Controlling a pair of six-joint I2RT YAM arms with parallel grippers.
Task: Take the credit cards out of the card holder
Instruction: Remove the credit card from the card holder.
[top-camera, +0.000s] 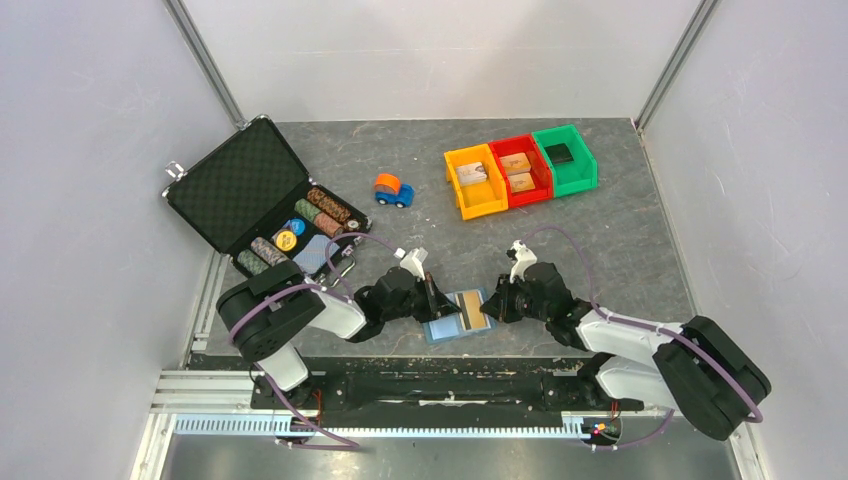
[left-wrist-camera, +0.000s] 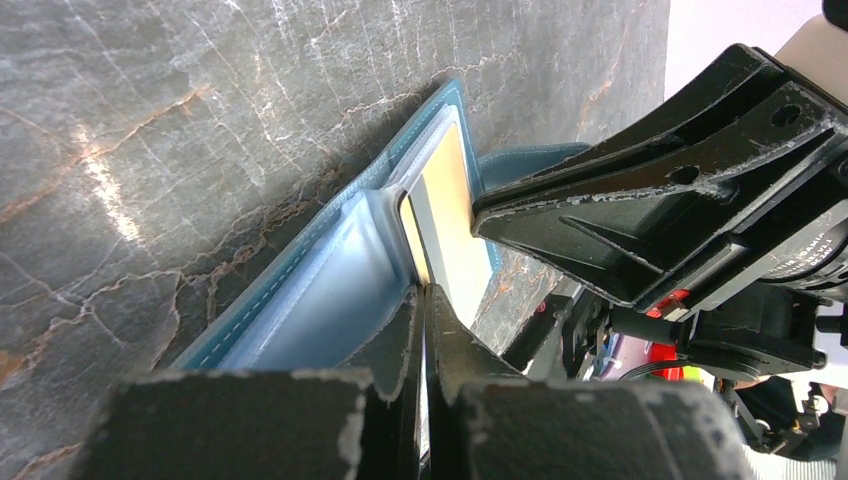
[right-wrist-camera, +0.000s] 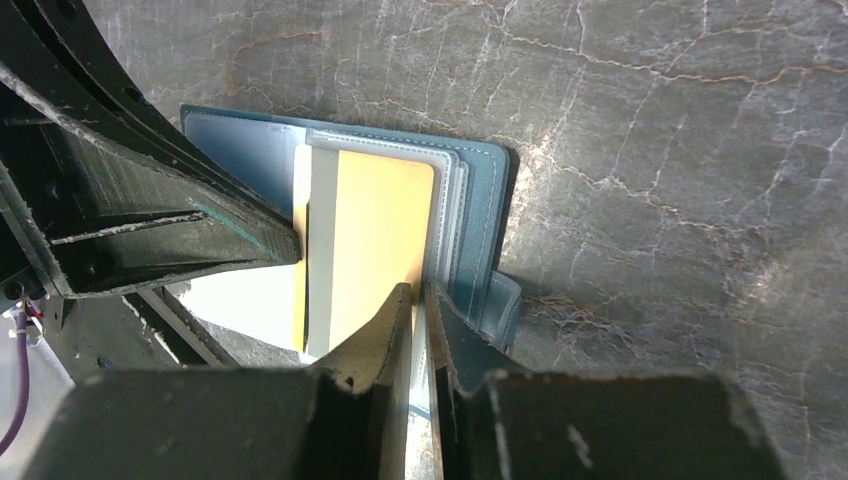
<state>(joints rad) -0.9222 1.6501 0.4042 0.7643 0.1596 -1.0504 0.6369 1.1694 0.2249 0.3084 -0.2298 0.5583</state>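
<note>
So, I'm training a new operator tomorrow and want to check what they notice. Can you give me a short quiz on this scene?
1. True or false: the card holder lies open between the left gripper and the right gripper.
2. Which bin holds the dark item? A yellow, B red, C green.
3. What colour is the credit card showing in the card holder?
Key: 1 true; 2 C, the green bin; 3 tan.
</note>
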